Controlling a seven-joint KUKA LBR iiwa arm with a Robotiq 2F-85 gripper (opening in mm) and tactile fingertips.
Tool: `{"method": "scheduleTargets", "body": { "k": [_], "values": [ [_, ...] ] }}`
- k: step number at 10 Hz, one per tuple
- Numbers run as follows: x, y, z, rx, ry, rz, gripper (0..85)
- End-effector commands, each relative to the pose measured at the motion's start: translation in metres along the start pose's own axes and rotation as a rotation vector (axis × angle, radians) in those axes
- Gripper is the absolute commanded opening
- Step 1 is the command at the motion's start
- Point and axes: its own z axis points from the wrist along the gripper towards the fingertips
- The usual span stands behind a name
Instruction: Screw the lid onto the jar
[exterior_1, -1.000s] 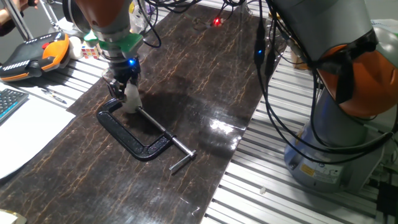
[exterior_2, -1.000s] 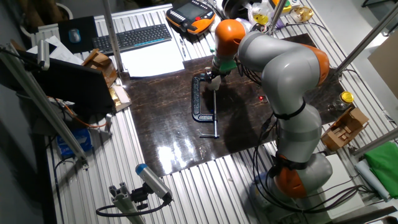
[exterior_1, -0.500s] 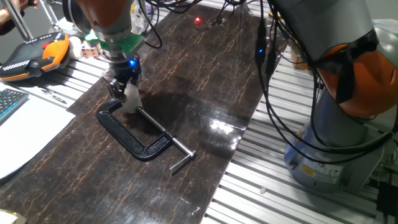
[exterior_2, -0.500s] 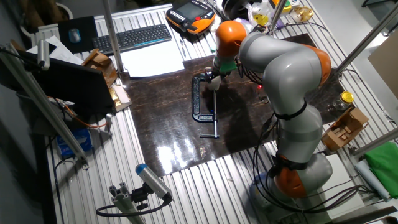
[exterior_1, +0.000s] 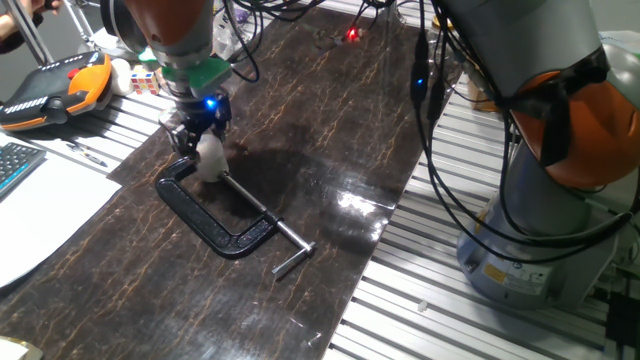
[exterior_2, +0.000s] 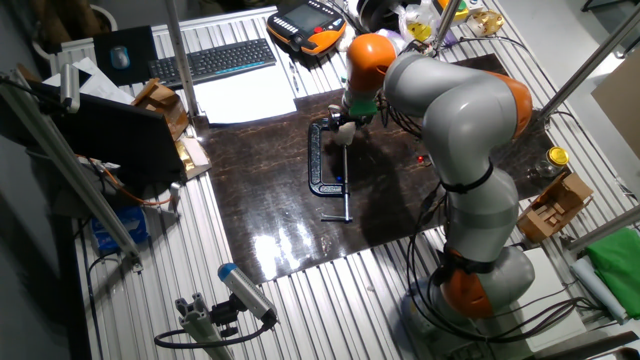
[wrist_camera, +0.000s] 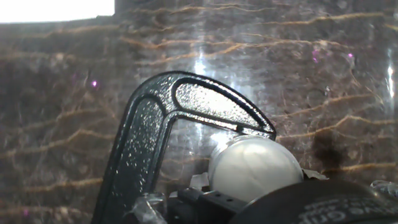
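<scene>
On the dark marbled mat (exterior_1: 300, 130), the black C-clamp (exterior_1: 215, 215) lies flat with its screw bar pointing toward the mat's near edge. The gripper (exterior_1: 203, 143) stands over the clamp's curved end, its fingers closed around the whitish lid (exterior_1: 209, 152), which sits on top of the jar (exterior_1: 209, 170). In the hand view the round pale lid (wrist_camera: 255, 167) fills the space just beside the clamp's arch (wrist_camera: 186, 102). The jar stands inside the clamp's mouth, touching or nearly touching the frame; which one cannot be told.
</scene>
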Motion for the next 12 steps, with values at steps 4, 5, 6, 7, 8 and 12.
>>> {"method": "scheduleTargets", "body": {
  "k": [4,5,6,7,8,12],
  "values": [
    [-0.0003,-0.0001,-0.0003,0.015,0.012,0.279,67.3],
    [-0.0003,-0.0002,-0.0002,0.010,0.014,0.322,67.3],
    [-0.0003,-0.0001,-0.0002,0.011,0.015,0.362,67.3],
    [-0.0003,0.0000,-0.0001,0.009,0.017,0.404,67.3],
    [-0.0005,-0.0002,-0.0003,0.015,0.015,0.426,67.3],
    [-0.0008,0.0000,-0.0006,0.022,0.011,0.544,67.0]
  ]
}}
